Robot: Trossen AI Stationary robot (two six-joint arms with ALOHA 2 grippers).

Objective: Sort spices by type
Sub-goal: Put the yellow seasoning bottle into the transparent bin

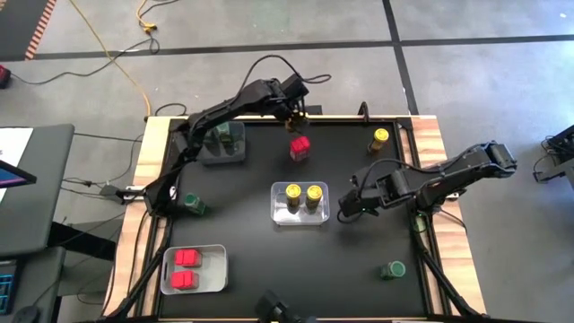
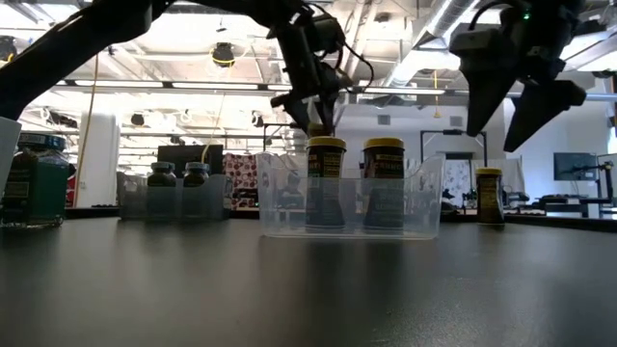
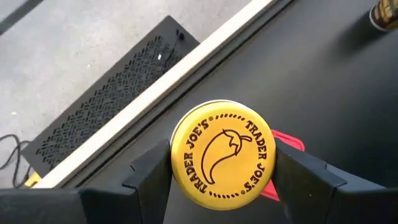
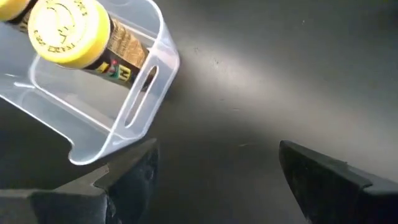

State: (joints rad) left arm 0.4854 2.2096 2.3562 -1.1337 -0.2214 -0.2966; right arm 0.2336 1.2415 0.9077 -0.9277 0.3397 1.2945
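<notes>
My left gripper (image 1: 296, 115) hangs over the table's far middle, shut on a round yellow-lidded spice jar (image 3: 222, 154). A squarish red-topped jar (image 1: 300, 148) stands on the table just below and nearer. My right gripper (image 1: 343, 208) stands open above the table, right of a clear bin (image 1: 300, 218) that holds two yellow-lidded jars (image 1: 303, 195). In the right wrist view its fingers (image 4: 134, 168) have only bare table between them. One more yellow-lidded jar (image 1: 380, 139) stands at the far right. Single green-lidded jars stand at the left (image 1: 193, 205) and the near right (image 1: 392, 269). My left gripper pinches the yellow-lidded jar between its two fingers (image 3: 152, 171), which sit on opposite sides of the round lid's rim (image 3: 177, 155). The fingers come from above, slanting down. The jar is upright, lid up, and lifted clear of the table, with the red-topped jar (image 3: 287, 142) showing beneath it.
A grey bin (image 1: 224, 144) with green-lidded jars stands at the far left. At the near left, a clear bin (image 1: 193, 269) holds red-topped jars. The table's wooden rim (image 1: 430, 135) runs along its sides. Bare black table lies between the centre bin and the near right.
</notes>
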